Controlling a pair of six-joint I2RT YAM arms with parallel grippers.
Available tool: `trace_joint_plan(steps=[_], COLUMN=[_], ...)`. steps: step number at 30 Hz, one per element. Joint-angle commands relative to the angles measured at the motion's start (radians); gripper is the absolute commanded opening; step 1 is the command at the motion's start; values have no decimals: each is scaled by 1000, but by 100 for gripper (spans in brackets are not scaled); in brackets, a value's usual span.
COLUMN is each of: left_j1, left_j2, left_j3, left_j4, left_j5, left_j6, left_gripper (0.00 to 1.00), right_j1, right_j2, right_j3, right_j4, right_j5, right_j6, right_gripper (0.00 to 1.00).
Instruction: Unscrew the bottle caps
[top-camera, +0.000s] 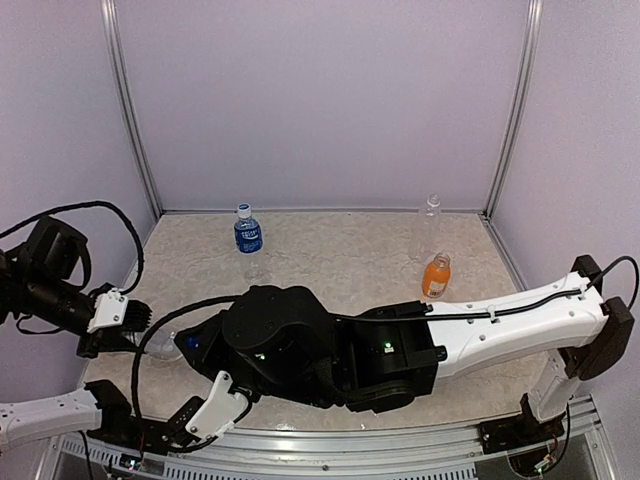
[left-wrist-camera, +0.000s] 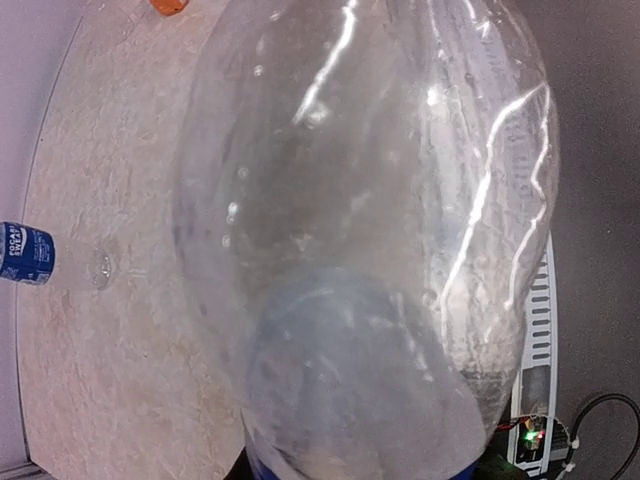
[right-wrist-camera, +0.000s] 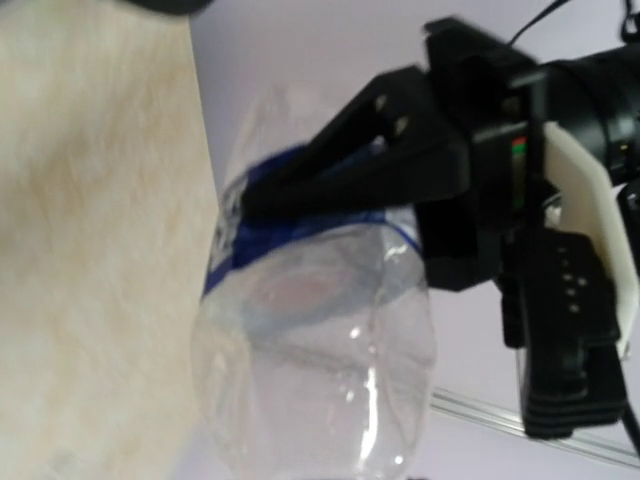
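Observation:
My left gripper (top-camera: 128, 318) is shut on a clear bottle (top-camera: 165, 345) with a dark blue label (right-wrist-camera: 222, 250) and holds it sideways at the table's left edge. In the right wrist view its black fingers (right-wrist-camera: 330, 165) clamp the label band. The bottle (left-wrist-camera: 370, 230) fills the left wrist view. My right arm reaches across to the bottle's other end. Its fingers and this bottle's cap are hidden. A second blue-labelled bottle (top-camera: 248, 235) with a blue cap (top-camera: 244, 209), a small clear bottle (top-camera: 431, 207) and a short orange bottle (top-camera: 435, 277) with no cap on stand upright at the back.
The right arm's white link (top-camera: 520, 325) and black wrist (top-camera: 280, 345) lie across the front of the table. Metal frame posts (top-camera: 130, 110) and purple walls close in the sides and back. A rail (top-camera: 400, 445) runs along the near edge.

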Motion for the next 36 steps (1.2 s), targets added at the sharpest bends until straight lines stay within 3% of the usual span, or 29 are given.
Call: trace_joint_plan(steps=[1, 4, 6, 7, 8, 14, 18, 21, 23, 27, 32, 34, 36], left_j1=[-17, -17, -17, -17, -17, -16, -16, -17, -18, -23, -28, -29, -31], left_j2=[-5, -7, -7, -8, -9, -18, -19, -21, -23, -27, -29, -28, -27], left_j3=[-6, -5, -5, -6, -8, -42, -83, -112, -132, -167, -195, -197, -197], left_j4=[29, 42, 55, 61, 70, 209, 328, 427, 481, 586, 652, 659, 661], left_j5=[219, 214, 200, 188, 175, 31, -100, -195, -255, -355, -438, -444, -446], left_j6=[-58, -70, -78, -82, -88, -164, -180, -177, -161, -126, -72, -60, -57], left_gripper=[19, 18, 18, 18, 18, 17, 17, 18, 18, 18, 19, 18, 19], right_j1=[-21, -21, -21, -21, -21, -21, -26, -64, -121, -248, -412, -462, -466], right_j2=[56, 42, 36, 37, 37, -15, -72, -124, -156, -182, -114, -82, -62], right_j3=[-27, -83, -107, -111, -114, -173, -179, -143, -114, -99, -1, 16, 25], right_j4=[219, 341, 387, 405, 421, 472, 446, 334, 239, 161, 49, 25, 30], right_j5=[127, 131, 140, 146, 155, 162, 131, 53, -110, -347, -486, -566, -613], right_j6=[-153, -160, -160, -144, -127, 38, 298, 616, 894, 1300, 1848, 1982, 2014], right_gripper=[0, 4, 64, 85, 97, 99, 99, 99, 99, 99, 90, 89, 90])
